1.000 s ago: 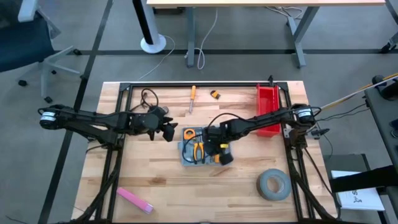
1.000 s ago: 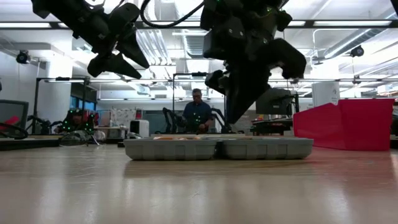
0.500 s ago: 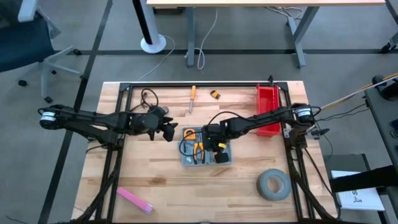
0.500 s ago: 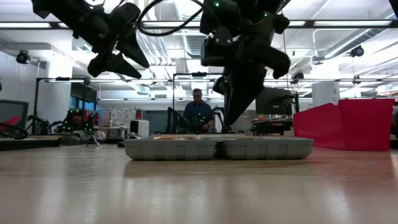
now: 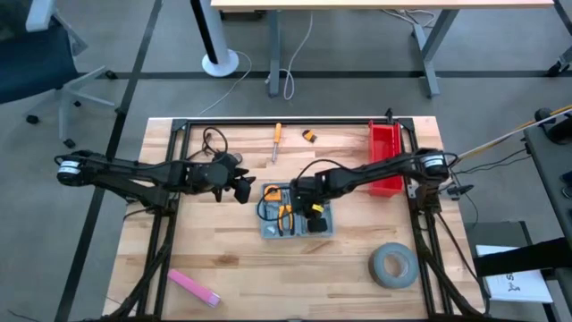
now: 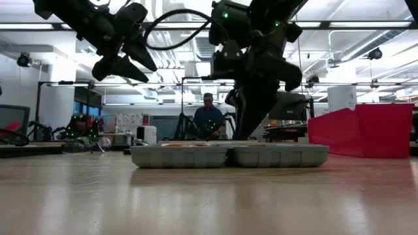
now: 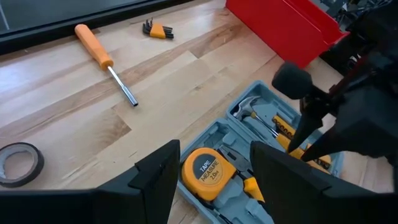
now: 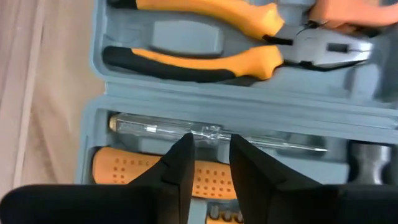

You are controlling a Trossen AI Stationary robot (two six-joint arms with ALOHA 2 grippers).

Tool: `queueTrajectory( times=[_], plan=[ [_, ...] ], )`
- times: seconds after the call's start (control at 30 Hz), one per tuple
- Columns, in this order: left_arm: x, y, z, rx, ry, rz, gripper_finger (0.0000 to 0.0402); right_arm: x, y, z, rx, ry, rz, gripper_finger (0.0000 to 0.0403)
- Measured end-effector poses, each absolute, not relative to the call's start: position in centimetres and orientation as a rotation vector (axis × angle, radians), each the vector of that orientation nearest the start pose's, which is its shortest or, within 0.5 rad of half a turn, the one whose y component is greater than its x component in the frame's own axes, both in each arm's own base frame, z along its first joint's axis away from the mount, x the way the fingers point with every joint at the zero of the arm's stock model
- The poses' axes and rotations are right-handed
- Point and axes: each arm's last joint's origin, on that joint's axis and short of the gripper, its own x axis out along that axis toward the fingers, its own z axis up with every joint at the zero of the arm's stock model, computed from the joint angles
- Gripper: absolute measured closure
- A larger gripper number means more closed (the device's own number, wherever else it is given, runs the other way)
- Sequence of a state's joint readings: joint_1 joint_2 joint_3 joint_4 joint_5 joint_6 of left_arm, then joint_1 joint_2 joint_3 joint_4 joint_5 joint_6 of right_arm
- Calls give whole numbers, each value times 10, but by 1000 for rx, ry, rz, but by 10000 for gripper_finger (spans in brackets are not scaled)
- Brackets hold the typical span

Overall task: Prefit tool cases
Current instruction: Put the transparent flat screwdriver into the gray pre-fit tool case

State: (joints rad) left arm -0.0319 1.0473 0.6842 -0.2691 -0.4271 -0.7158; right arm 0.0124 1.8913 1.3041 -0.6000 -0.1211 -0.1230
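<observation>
While the left gripper hovers spread open beside it, the tool case lies open mid-table; the right gripper, slightly parted, apparently holds nothing above its yellow-handled tool.

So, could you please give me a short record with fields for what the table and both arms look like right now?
tool case: blue-grey tool case lies open at the table's middle
contents: tape measure, pliers, hammer, a clear-handled screwdriver in its recess
right gripper: right gripper low over the case, fingers slightly apart, holding nothing
left gripper: left gripper open, raised beside the case
loose on table: orange screwdriver, hex keys, grey tape roll, pink block
red bin: red bin at the right edge
</observation>
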Motion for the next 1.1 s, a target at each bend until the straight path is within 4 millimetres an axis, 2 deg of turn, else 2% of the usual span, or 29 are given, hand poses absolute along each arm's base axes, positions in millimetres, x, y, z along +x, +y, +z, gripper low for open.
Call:
queueTrajectory(
  times=[0.23,0.33,0.43,0.63,0.77,1.1],
  plan=[
    [215,5,246,-539,452,581,198,383,8,157,-39,1216,194,319],
    [215,5,246,-536,453,581,198,388,8,142,-52,1238,208,325],
    [215,5,246,-536,454,581,198,388,7,138,-51,1250,206,331],
    [214,5,245,-535,455,580,198,382,5,167,-72,1222,168,340],
    [214,5,245,-536,454,580,198,384,3,192,-90,1134,148,341],
    [215,5,246,-536,454,579,198,382,2,187,-77,1177,148,325]
  ],
)
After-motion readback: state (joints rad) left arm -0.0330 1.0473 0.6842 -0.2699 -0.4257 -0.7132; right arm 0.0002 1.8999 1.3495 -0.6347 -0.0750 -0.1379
